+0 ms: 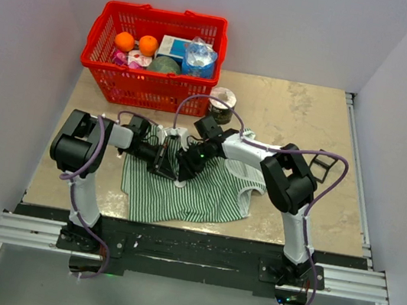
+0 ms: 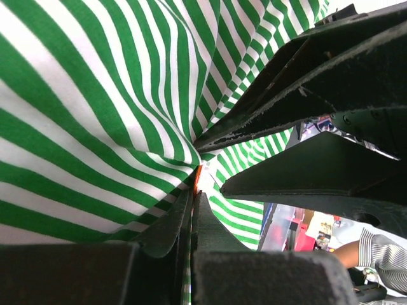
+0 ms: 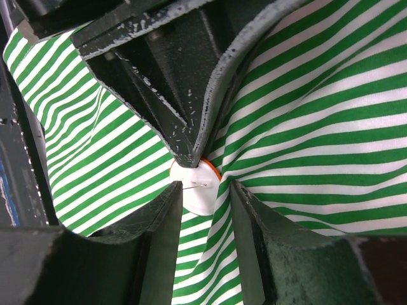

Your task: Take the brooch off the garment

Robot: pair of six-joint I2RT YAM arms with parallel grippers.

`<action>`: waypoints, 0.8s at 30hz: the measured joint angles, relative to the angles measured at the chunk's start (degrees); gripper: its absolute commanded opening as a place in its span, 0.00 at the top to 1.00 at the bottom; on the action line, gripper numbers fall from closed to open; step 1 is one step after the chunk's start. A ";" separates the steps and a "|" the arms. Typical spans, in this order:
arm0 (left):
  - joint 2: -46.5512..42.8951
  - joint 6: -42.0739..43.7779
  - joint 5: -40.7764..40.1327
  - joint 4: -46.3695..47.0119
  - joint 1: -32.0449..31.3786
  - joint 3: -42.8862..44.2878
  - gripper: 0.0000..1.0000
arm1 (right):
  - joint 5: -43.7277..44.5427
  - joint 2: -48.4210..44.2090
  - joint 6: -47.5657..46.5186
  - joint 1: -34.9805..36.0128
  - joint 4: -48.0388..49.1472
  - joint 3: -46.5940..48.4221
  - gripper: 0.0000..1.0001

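The green-and-white striped garment (image 1: 189,193) lies at the near middle of the table. Both grippers meet over its upper left part. The brooch (image 3: 200,194) is a small white disc with an orange rim and a thin pin across it, sitting on the cloth. In the top view it shows just below the grippers. My left gripper (image 2: 193,190) is shut, pinching the striped cloth (image 2: 95,127) right at the brooch's orange rim (image 2: 198,175). My right gripper (image 3: 205,190) is open, one finger on each side of the brooch, the left finger touching its edge.
A red basket (image 1: 101,67) with oranges and packets stands at the back left. A white tape roll (image 1: 221,103) sits just behind the grippers. A small black square frame (image 1: 323,168) lies to the right. The arms (image 1: 250,154) cross over the garment's top edge.
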 measured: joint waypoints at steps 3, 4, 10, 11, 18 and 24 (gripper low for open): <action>0.11 0.00 0.07 0.00 0.02 0.00 1.00 | 0.33 0.00 -0.59 0.37 -0.04 0.07 0.60; 0.22 -0.02 0.15 -0.02 0.02 0.00 1.00 | 0.46 0.00 -0.74 0.52 -0.04 0.11 0.60; 0.68 0.00 0.83 -0.20 0.24 0.00 1.00 | 1.53 0.00 -1.25 1.14 -0.52 0.50 0.60; 0.76 0.00 0.96 -0.31 0.28 0.00 1.00 | 1.60 0.00 -1.40 1.20 -0.57 0.55 0.60; 1.09 -0.02 1.42 -0.81 0.79 0.00 1.00 | 1.73 0.28 -2.47 1.49 -1.05 1.01 0.60; 1.57 0.11 1.95 -1.27 0.98 0.15 1.00 | -0.44 0.37 -3.52 1.42 -1.14 1.07 0.53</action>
